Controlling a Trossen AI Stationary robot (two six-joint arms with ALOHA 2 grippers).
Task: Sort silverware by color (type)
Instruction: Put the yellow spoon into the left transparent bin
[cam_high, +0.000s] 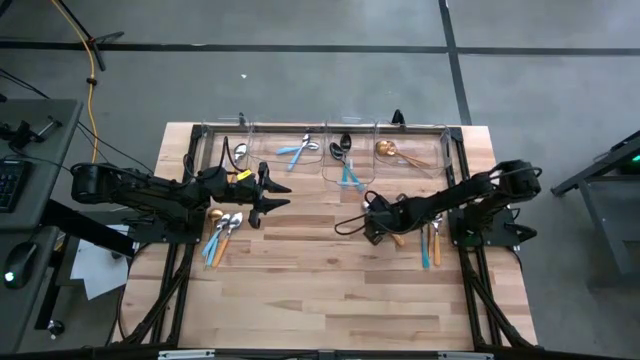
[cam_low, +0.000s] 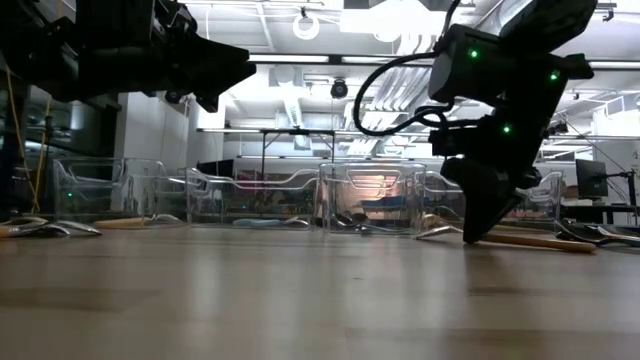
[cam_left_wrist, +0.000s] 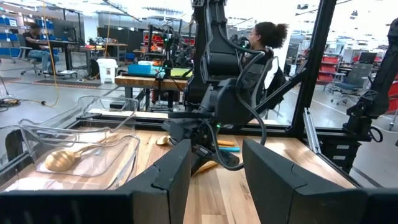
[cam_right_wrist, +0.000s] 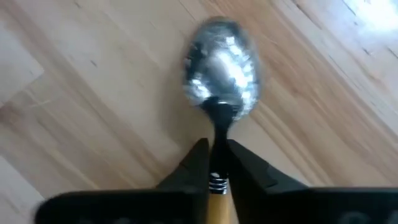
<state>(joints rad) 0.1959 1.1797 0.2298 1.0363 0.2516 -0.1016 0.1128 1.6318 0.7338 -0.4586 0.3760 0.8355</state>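
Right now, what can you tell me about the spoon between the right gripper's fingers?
The spoon has a shiny silver bowl, a dark neck, and an orange handle joined by a ribbed metal collar. It lies on the wooden table bowl up, pointing away from the wrist. The right gripper is closed around its neck, one dark finger on each side, down at the tabletop.

Both of the 2 arms are dark, near-black, built from chunky rounded joint housings linked by slimmer segments. The right arm (cam_high: 470, 192) carries a black cable looping in a wide arc off its wrist, and small green lights glow on its wrist housing. The left arm (cam_high: 140, 188) shows a small yellow marking near its wrist, and its 2 fingers (cam_left_wrist: 165, 180) are broad, flat, matte-black wedges with angular faces.
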